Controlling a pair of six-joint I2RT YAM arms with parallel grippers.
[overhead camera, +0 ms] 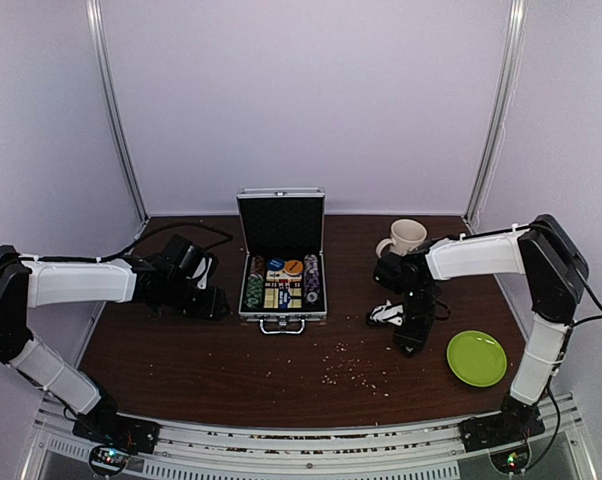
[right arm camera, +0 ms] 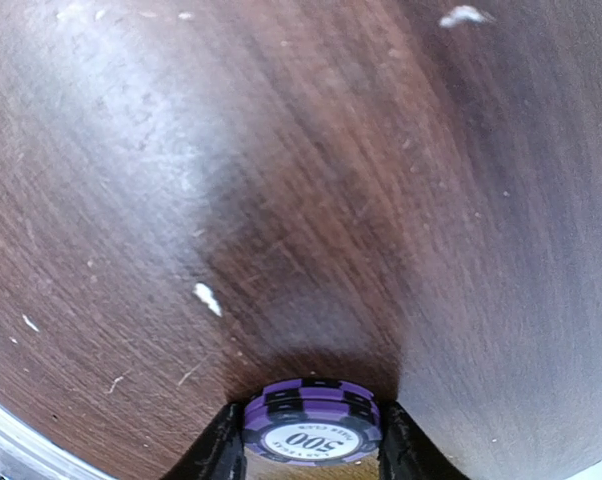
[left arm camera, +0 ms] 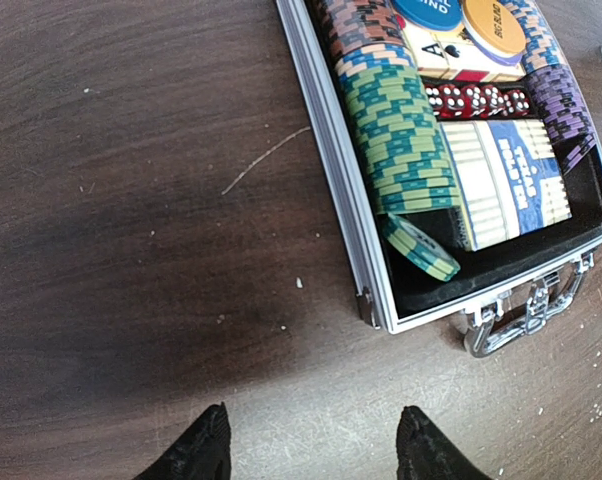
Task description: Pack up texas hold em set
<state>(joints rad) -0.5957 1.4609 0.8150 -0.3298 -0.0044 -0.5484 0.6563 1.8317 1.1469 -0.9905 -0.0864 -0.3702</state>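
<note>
Got a purple chip (right arm camera: 312, 425) pinched in the right fingers (right arm camera: 217, 455) (snug both sides). Needs to go left to the open case (overhead camera: 281, 222) mid tabletop (overhead camera: 181, 360), well apart. Nothing in the spread left fingers (left arm camera: 206, 452) near it.

Cream mug (overhead camera: 407, 236) sitting upright at back right of the dark wood table (overhead camera: 181, 350), handle pointing left — lime green plate (overhead camera: 476, 358) lying near the front right edge, pale crumbs (overhead camera: 346, 372) lying scattered left of it
</note>
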